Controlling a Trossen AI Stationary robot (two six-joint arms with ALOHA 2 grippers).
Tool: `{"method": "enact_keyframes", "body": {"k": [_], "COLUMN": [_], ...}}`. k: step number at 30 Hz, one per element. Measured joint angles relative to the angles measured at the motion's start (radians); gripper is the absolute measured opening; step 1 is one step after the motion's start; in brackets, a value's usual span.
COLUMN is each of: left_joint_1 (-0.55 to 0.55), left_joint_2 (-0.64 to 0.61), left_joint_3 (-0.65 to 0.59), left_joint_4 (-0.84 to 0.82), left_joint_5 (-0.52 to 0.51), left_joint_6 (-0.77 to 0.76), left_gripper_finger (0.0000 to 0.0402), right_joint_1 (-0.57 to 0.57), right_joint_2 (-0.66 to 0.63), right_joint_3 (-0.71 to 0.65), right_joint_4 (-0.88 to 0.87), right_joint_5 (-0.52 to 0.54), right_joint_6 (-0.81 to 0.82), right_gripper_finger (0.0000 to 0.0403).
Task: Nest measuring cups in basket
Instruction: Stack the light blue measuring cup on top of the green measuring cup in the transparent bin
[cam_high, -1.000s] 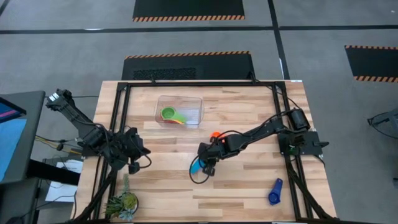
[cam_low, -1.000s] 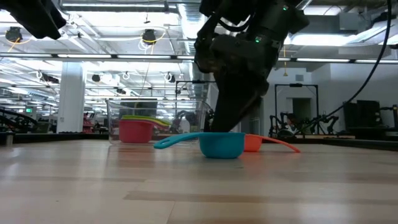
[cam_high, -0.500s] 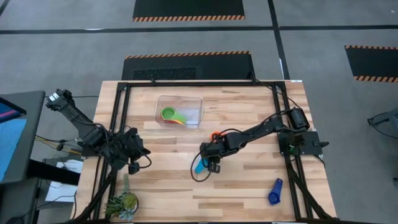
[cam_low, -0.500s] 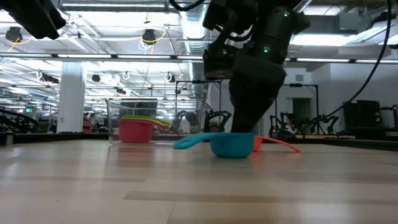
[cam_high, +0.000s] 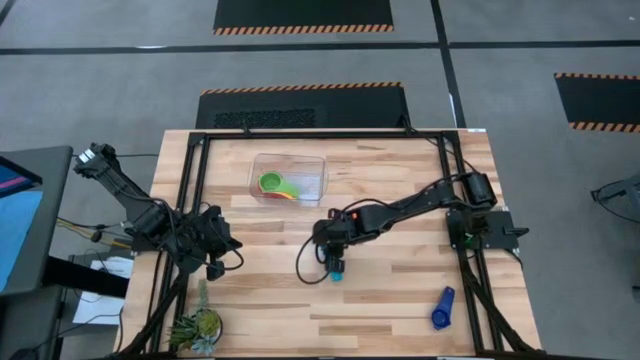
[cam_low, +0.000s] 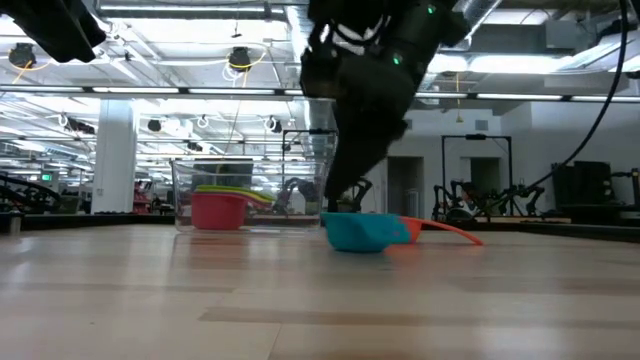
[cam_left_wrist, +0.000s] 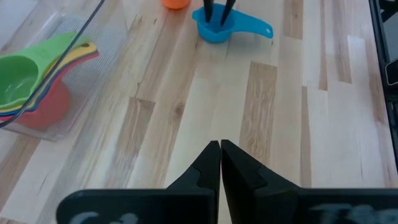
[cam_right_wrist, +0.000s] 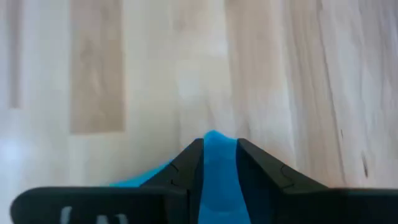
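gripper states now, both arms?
Left gripper: shut, empty, waiting at the table's left edge.
Right gripper: part open on the light blue cup, mid-table.

Overhead, table-level, two wrist cams

- The orange cup (cam_left_wrist: 175, 3) is cut off by the left wrist view's edge.
- The right gripper (cam_high: 335, 258) hides most of the light blue cup (cam_high: 337, 271) from above.

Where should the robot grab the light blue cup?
By the bowl's wall, from straight above, one finger inside and one outside. The light blue cup sits mouth-up with its flat handle low near the table, so the rim is easier to pinch. The right gripper is part open there.
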Motion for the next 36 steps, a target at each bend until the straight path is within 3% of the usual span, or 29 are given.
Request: {"method": "enact_keyframes", "body": {"k": [8,16,28,36], "left_joint_1": [0.0,0.0,0.0,0.0], "left_joint_2": [0.0,0.0,0.0,0.0], "left_joint_3": [0.0,0.0,0.0,0.0], "left_joint_4": [-0.001,-0.002,-0.002,-0.002], "left_joint_5": [0.001,0.001,0.001,0.0], "left_joint_6": [0.002,0.014,0.056,0.056], "left_gripper_finger": [0.0,0.0,0.0,0.0], "right_joint_1": [0.033,0.082,0.089,0.09], "right_joint_2": [0.0,0.0,0.0,0.0], "right_joint_3": [0.075,0.075,0.075,0.074], "right_joint_4": [-0.077,-0.112,-0.101,-0.152], "right_joint_5": [0.001,0.04,0.159,0.246], "right_joint_6": [0.01,0.143,0.458,0.774], "right_gripper_finger": [0.0118,0.0118,0.0118,0.0118]}}
